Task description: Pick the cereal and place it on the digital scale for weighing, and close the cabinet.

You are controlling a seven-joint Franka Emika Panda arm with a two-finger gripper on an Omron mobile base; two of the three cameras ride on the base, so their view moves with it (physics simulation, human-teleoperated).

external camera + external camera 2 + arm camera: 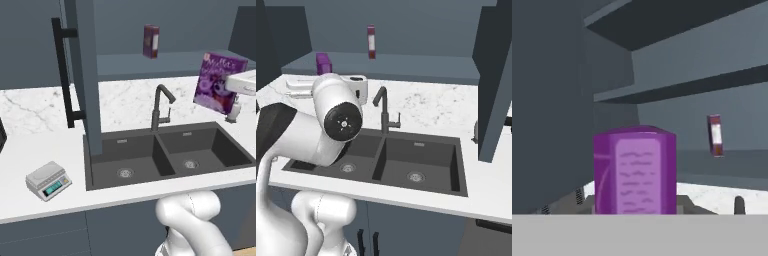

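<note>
Fingers were clamped on the cereal, which filled the lower middle of the hand view as a matte purple card box with pale printed lines on its narrow side. In the left base view the box hung at the right of the frame, tilted, off the worktop and above the right end of the sink, its front showing a dark round picture; that lifted pose suits carrying it across rather than setting it down.

At the lower left of that view the digital scale sat on the pale worktop, a low grey block with a flat plate and a greenish display on its slanted face, well apart from the box. By my reading, the carry across to it was the step in hand.

One door of the cabinet stood swung out over the sink, edge-on at upper left, a flat blue-grey slab with a long black bar handle; closing it was not yet done. A narrow maroon box stood on the cabinet shelf. A dark, angular faucet rose behind the twin matte basins.
</note>
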